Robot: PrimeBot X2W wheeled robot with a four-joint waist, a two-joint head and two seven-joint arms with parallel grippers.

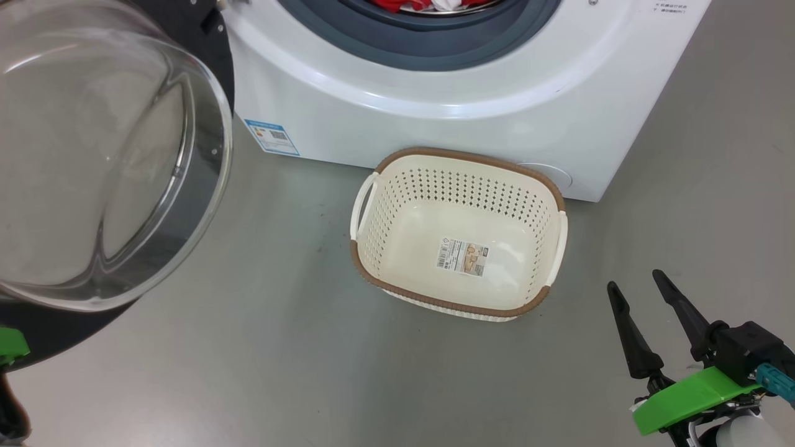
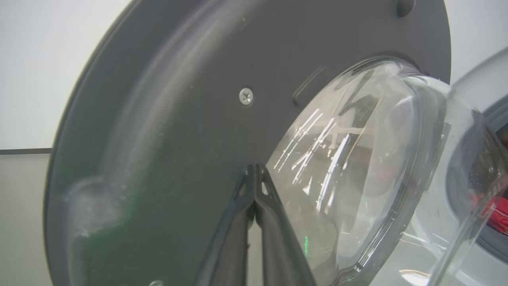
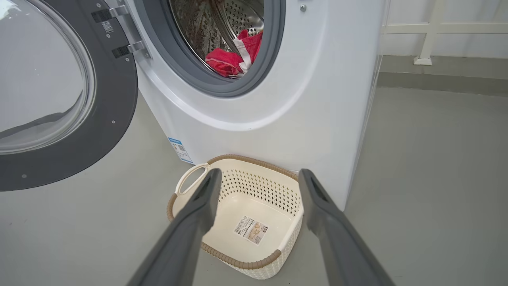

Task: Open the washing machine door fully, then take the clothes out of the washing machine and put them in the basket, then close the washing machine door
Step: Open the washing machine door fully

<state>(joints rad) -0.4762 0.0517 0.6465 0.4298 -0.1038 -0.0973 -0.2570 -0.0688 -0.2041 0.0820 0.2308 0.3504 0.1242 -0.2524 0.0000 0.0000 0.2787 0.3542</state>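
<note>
The washing machine [image 1: 435, 93] stands with its door [image 1: 105, 155] swung out to the left, glass bowl toward me. Red clothes [image 3: 230, 59] with white trim lie in the steel drum, and their top edge shows as clothes [image 1: 397, 5] in the head view. The cream basket [image 1: 456, 158] sits empty on the floor against the machine's front. My left gripper [image 2: 254, 169] is shut with nothing between its fingers, tips right at the dark inner ring of the door [image 2: 178, 119]. My right gripper [image 1: 635, 280] hangs open to the right of the basket; in its wrist view the right gripper [image 3: 260, 174] frames the basket [image 3: 238, 159].
Grey floor stretches around the basket, with free room to its right and front. A blue label [image 1: 271, 136] marks the machine's lower left front. A white railing [image 3: 428, 39] stands behind the machine to the right.
</note>
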